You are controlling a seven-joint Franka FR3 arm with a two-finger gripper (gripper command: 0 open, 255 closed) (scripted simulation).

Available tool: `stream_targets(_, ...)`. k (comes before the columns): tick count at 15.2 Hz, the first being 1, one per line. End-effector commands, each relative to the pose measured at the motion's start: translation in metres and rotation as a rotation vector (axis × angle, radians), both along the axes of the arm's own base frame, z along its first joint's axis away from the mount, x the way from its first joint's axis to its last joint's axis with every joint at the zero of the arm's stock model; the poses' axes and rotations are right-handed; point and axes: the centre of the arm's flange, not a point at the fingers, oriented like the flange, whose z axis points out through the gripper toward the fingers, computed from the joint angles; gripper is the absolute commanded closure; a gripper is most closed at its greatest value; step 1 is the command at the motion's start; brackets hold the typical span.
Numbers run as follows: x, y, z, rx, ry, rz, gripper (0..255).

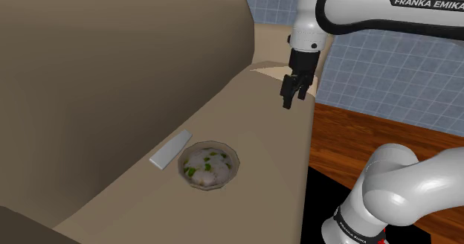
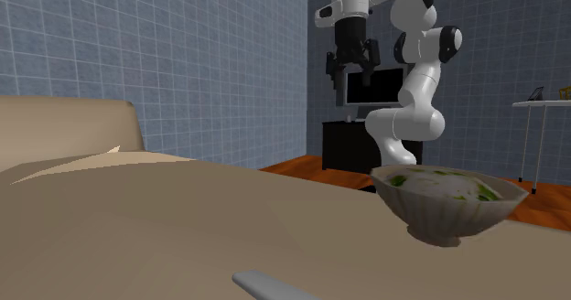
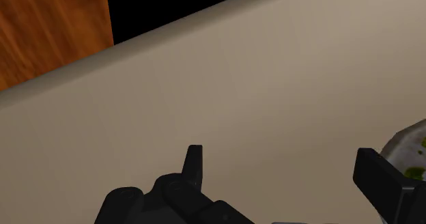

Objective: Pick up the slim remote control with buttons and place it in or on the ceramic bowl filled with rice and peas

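A slim pale grey remote (image 1: 170, 149) lies flat on the tan sofa seat (image 1: 245, 116), just left of the bowl in the shoulder view; its near end shows as the remote (image 2: 270, 285) in the second exterior view. The bowl (image 1: 210, 165) holds white rice with green bits and stands upright; the bowl (image 2: 446, 200) looms close in the second exterior view, and its rim (image 3: 408, 147) shows beside one finger. My black gripper (image 1: 293, 94) hangs open above the far end of the seat, well away from both. The gripper (image 2: 351, 67) and gripper (image 3: 287, 164) hold nothing.
The sofa's tall backrest (image 1: 111, 79) rises along the shoulder view's left. Wooden floor (image 1: 372, 138) lies beyond the seat's front edge. A dark cabinet with a monitor (image 2: 371, 92) and a white side table (image 2: 544, 106) stand by the blue tiled wall.
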Motion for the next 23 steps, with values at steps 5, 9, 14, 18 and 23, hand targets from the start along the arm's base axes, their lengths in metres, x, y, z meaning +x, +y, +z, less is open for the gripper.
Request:
stream_targets(5,0.015,0.028,-0.034,0.046,-0.022,-0.136,0)
stream_targets(9,0.034,0.055,-0.065,0.092,-0.044,-0.273,0)
stream_targets(14,0.064,0.087,-0.103,0.15,-0.071,-0.443,0)
stream_targets(18,0.092,0.11,-0.131,0.196,-0.093,-0.579,0)
stream_targets(23,0.133,0.135,-0.164,0.254,-0.12,-0.75,0)
